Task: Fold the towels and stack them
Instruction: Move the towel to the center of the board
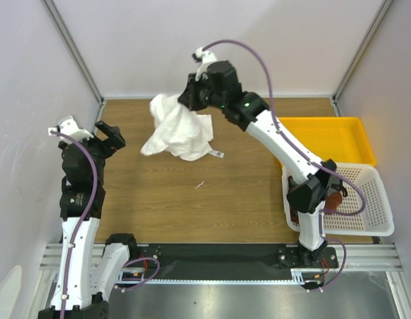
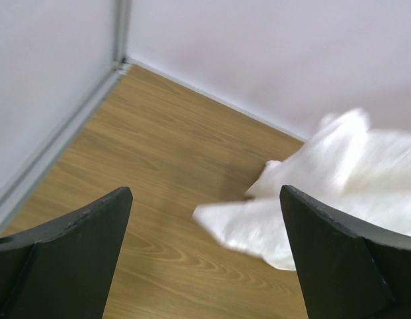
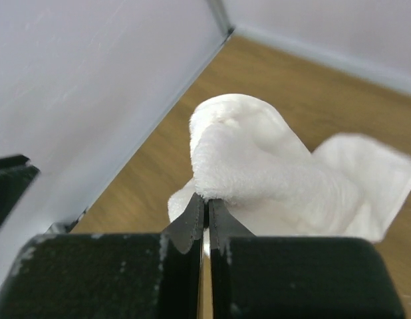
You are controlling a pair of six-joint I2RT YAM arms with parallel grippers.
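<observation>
Top external view, item one: large white sheet-like towel (image 1: 182, 133), bunched at the far middle of the brown wood-grain bench (image 1: 212, 199), its small tag (image 1: 219, 154) at the near right edge.

Item two: right gripper (image 1: 191, 94), pressed together on an upper fold of that towel. On the right wrist view I saw the gripper (image 3: 206, 206) pinching the towel (image 3: 259, 173), fingers shut tight.

Item three: left gripper (image 1: 110, 138), spread wide and holding nothing, at the left of the bench. Its wrist view showed the gripper (image 2: 205, 193) apart from the towel (image 2: 338, 179).

Item four: white perforated plastic basket (image 1: 378, 199), near right, with a reddish-brown cloth (image 1: 335, 199) inside, partly hidden.

Item five: yellow plastic tray (image 1: 338, 136), just behind the basket.
</observation>
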